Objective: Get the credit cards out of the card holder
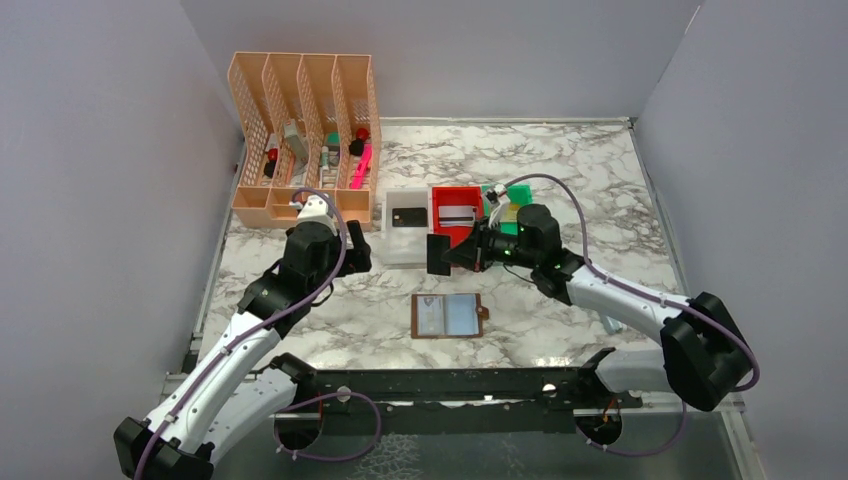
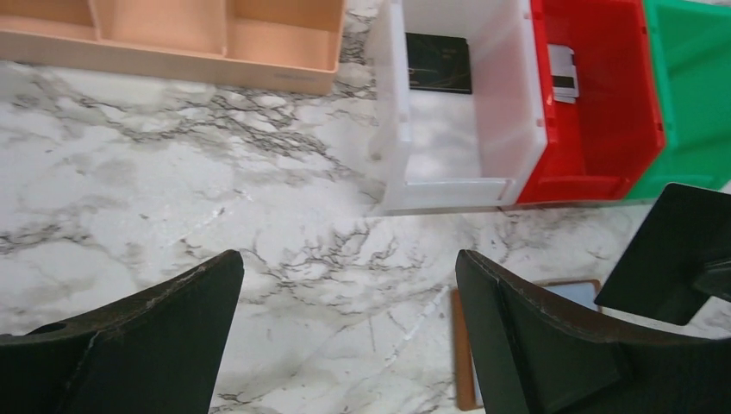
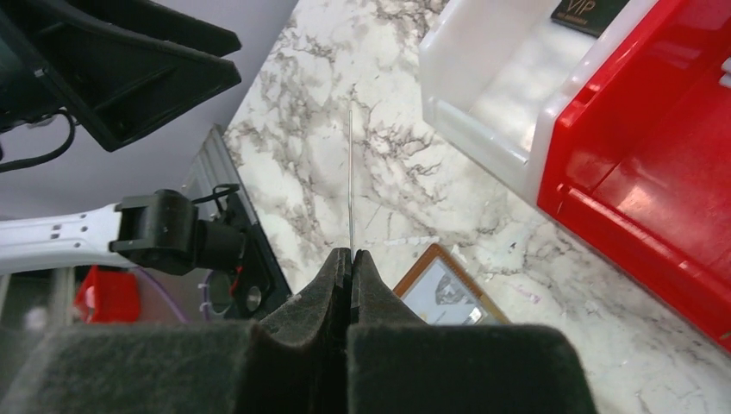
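Note:
The brown card holder [image 1: 448,316] lies open on the marble table, pale blue pockets up; it also shows in the left wrist view [image 2: 465,345] and the right wrist view [image 3: 440,289]. My right gripper [image 1: 470,252] [image 3: 352,253] is shut on a black credit card [image 1: 437,254], held upright above the table in front of the bins; the card shows edge-on [image 3: 351,172] and as a dark panel [image 2: 681,250]. My left gripper [image 1: 355,250] [image 2: 349,263] is open and empty, above bare table left of the holder. Another black card [image 1: 405,217] [image 2: 439,62] lies in the white bin, a silvery-white card [image 1: 457,217] [image 2: 562,73] in the red bin.
The white bin [image 1: 390,240], red bin [image 1: 440,195] and green bin [image 1: 515,192] stand side by side behind the holder. An orange lattice organiser [image 1: 300,130] with pens and tools stands at the back left. Grey walls enclose the table on three sides.

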`<act>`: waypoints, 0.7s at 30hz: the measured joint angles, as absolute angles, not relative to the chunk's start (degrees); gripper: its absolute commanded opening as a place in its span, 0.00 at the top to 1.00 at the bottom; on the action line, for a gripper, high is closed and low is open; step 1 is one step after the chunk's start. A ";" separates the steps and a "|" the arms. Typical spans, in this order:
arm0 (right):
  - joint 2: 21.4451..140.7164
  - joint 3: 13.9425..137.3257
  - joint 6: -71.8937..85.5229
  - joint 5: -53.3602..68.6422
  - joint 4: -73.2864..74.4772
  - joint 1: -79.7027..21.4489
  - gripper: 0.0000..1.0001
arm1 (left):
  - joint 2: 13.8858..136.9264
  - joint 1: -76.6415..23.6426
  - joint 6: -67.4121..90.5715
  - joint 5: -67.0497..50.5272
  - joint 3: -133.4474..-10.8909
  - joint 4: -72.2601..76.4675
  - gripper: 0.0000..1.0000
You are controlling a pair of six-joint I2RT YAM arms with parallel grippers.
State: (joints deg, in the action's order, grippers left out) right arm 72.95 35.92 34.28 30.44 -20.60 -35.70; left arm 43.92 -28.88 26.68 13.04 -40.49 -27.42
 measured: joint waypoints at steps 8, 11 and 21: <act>79.70 46.94 27.09 23.05 -12.56 -39.24 0.99 | 44.03 -28.88 24.08 19.62 -40.05 -28.88 0.01; 83.09 52.64 23.66 18.72 -9.17 -40.40 0.99 | 44.40 -28.88 23.92 21.78 -40.05 -29.17 0.01; 97.30 71.33 10.63 3.62 0.82 -43.57 0.96 | 43.44 -27.75 24.14 26.96 -40.05 -30.15 0.01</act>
